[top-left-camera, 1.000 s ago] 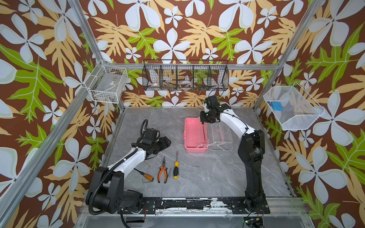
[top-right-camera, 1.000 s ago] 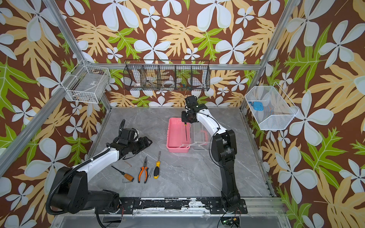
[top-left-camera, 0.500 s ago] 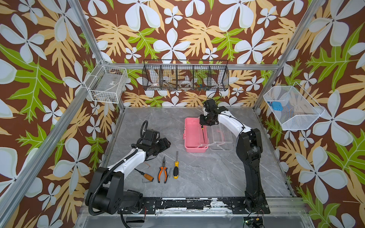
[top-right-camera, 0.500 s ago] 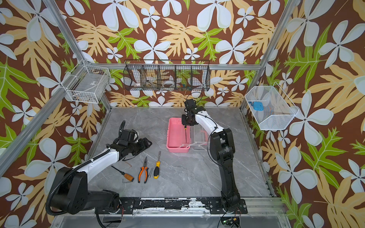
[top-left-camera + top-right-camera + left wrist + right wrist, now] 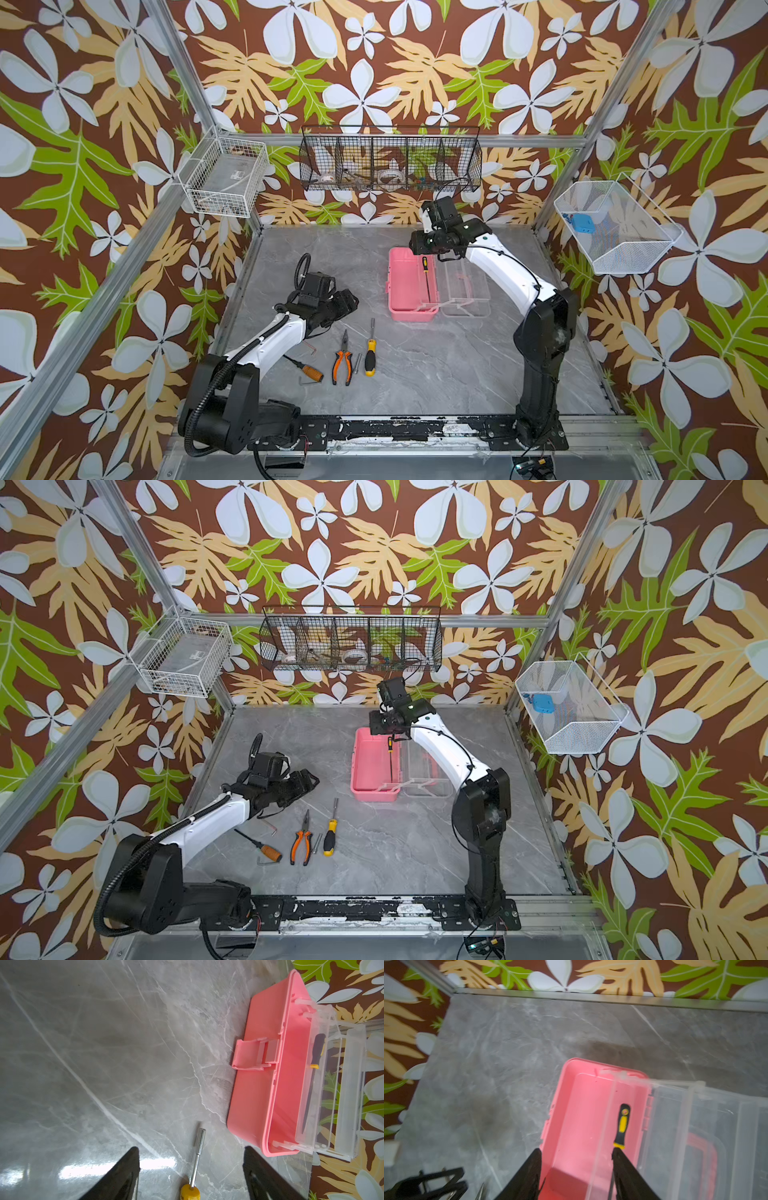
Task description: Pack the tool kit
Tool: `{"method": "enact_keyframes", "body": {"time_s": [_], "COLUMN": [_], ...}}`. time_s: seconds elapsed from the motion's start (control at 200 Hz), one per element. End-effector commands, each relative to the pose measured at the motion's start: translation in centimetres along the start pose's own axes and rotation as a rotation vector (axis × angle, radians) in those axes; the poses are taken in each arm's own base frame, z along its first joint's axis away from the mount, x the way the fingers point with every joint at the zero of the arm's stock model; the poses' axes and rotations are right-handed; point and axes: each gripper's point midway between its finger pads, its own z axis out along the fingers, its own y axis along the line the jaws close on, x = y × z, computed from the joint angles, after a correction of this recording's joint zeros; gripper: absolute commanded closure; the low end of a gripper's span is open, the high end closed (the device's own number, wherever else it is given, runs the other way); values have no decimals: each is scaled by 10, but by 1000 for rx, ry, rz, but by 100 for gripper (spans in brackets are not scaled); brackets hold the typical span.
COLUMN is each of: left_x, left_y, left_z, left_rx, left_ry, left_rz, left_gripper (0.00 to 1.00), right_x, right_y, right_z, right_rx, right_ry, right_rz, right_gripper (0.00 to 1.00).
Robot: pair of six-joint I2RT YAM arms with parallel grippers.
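Pink case (image 5: 405, 291) open, slim screwdriver (image 5: 622, 1126) inside; right gripper (image 5: 577, 1150) above its far end, jaws parted, empty. Yellow-handled driver (image 5: 369, 357) on left-arm side of case, axis parallel to it; left gripper (image 5: 190, 1148) nearer, jaws wide

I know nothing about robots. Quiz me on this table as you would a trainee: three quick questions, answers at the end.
1. True or false: the case has its lid shut.
2. What lies in the case? A. a hammer B. a screwdriver C. nothing
3. Fill in: the ___ tool hangs above the case.

Key: 1 false, the clear lid is folded open. 2 B. 3 right.
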Motion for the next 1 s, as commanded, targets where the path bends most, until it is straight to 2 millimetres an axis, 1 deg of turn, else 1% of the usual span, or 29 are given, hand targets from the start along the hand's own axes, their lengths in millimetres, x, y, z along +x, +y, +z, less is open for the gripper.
{"method": "enact_keyframes", "body": {"time_s": [0.0, 0.03, 0.04, 0.13, 0.225, 0.28, 0.325, 0.4, 0.44, 0.475, 0.48, 0.485, 0.495, 0.5, 0.505, 0.51, 0.526, 0.591, 0.686, 0.776, 0.816, 0.901, 0.996], "left_x": [-6, -7, -7, -9, -11, -13, -15, -18, -19, -20, -20, -20, -20, -19, -20, -20, -20, -21, -21, -19, -19, -16, -14], "left_y": [0, 0, 0, 2, 6, 7, 7, 6, 5, 5, 5, 5, 5, 5, 5, 5, 4, 4, 5, 7, 7, 9, 12], "left_z": [-2, -2, -2, -1, 3, 6, 8, 12, 14, 15, 15, 15, 15, 16, 16, 16, 16, 18, 20, 22, 22, 24, 24], "left_rx": [-13, -15, -16, -31, -53, -59, -60, -67, -68, -68, -69, -68, -69, -71, -69, -69, -67, -68, -70, -72, -71, -74, -77], "left_ry": [-24, -24, -25, -31, -25, -20, -16, -13, -10, -9, -8, -7, -7, -5, -7, -8, -6, -5, -2, 5, 5, 13, 15], "left_rz": [15, 17, 17, 20, 22, 17, 14, 13, 12, 13, 13, 13, 12, 12, 12, 11, 10, 9, 7, 5, 4, 2, 4], "left_gripper": [20, 20, 20, 20, 20, 22, 23, 23, 23, 23, 23, 23, 23, 23, 23, 23, 23, 23, 23, 23, 23, 23, 23], "right_x": [47, 63, 73, 132, 188, 213, 229, 256, 268, 276, 277, 278, 280, 281, 282, 282, 285, 295, 301, 300, 301, 303, 305], "right_y": [27, 39, 43, 81, 110, 119, 124, 130, 133, 137, 137, 137, 138, 138, 139, 139, 139, 144, 149, 156, 156, 160, 159], "right_z": [-12, -16, -15, -21, -25, -25, -23, -15, -11, -8, -8, -7, -6, -5, -5, -4, -3, 5, 17, 26, 31, 40, 49], "right_rx": [24, 10, 5, -89, -152, -155, -162, -182, -199, -218, -220, -220, -222, -223, -224, -224, -227, -252, -266, -277, -274, -274, -258], "right_ry": [59, 77, 92, 175, 270, 316, 346, 409, 442, 456, 458, 459, 462, 464, 465, 466, 472, 501, 511, 509, 511, 518, 526], "right_rz": [-116, -141, -150, -205, -280, -321, -347, -364, -369, -376, -378, -378, -381, -382, -382, -383, -383, -384, -388, -394, -394, -394, -389], "right_gripper": [43, 43, 43, 43, 44, 44, 44, 42, 40, 37, 35, 31, 18, 15, 7, 3, 0, 0, 4, 12, 13, 22, 29]}}
